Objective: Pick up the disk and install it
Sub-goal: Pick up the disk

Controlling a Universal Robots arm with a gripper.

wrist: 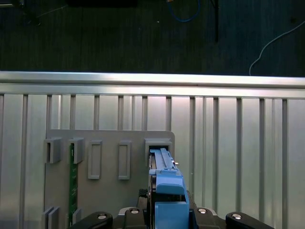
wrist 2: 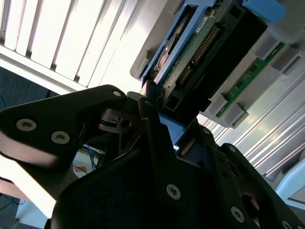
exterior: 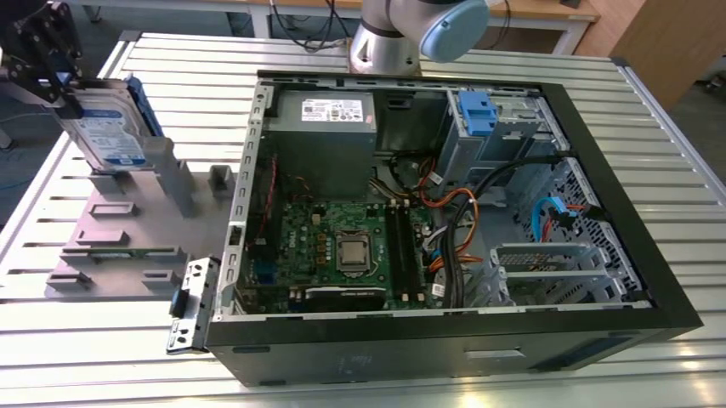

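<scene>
Gripper [exterior: 66, 95] jaws squeeze the disk [exterior: 114, 136] — prob. stiff, a bit heavy, easy to break; best held by blue edges.

Robotics lab: slatted aluminium bench [exterior: 182, 76], opened computer [exterior: 397, 357]

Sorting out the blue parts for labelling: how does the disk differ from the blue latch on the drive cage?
Place: the disk stands on edge outside the computer case, gripped by the end effector at the grey fixture; the blue latch sits inside, on the drive cage. Look: the disk is silver with a white-and-blue label and a blue frame; the latch is all blue. Size: the disk looks larger than the latch. Both have blue plastic.
</scene>
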